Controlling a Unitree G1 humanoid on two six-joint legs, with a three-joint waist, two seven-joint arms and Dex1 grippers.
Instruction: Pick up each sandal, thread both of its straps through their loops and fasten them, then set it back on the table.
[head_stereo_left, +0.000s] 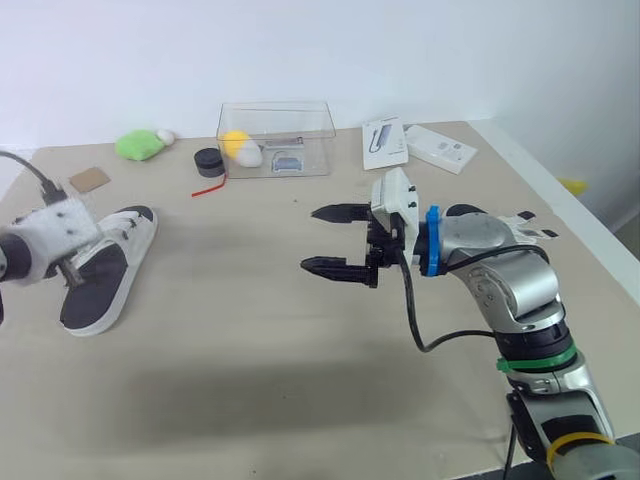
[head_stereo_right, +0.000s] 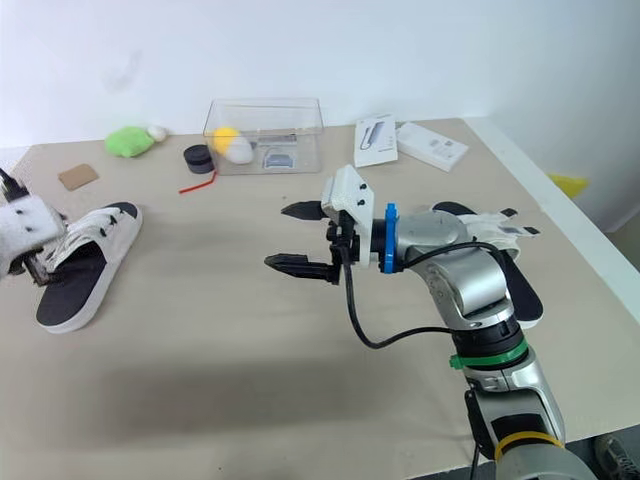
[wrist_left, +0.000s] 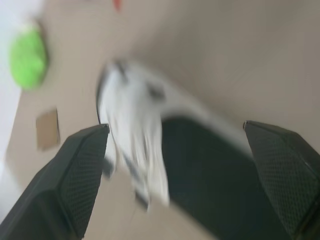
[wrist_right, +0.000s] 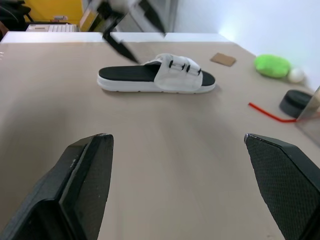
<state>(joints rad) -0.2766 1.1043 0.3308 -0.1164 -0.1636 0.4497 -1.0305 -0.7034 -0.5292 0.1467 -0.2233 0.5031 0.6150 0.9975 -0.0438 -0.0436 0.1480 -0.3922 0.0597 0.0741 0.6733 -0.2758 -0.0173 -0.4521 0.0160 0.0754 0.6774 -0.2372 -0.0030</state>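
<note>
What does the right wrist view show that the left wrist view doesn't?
Right wrist adds: the right gripper, open, a black round object, a white ball and a clear box corner. Left wrist adds no new object, just a close look down at the sandal framed by the open left gripper. Shared: sandal, left gripper, green object, cardboard piece, table.

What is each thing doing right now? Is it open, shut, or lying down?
left gripper, open, by the left sandal
right gripper, open, empty, above the table
left sandal, lying flat, sole down
right sandal, on the table behind the right arm, strap ends sticking out
clear box, upright, small things inside
</note>
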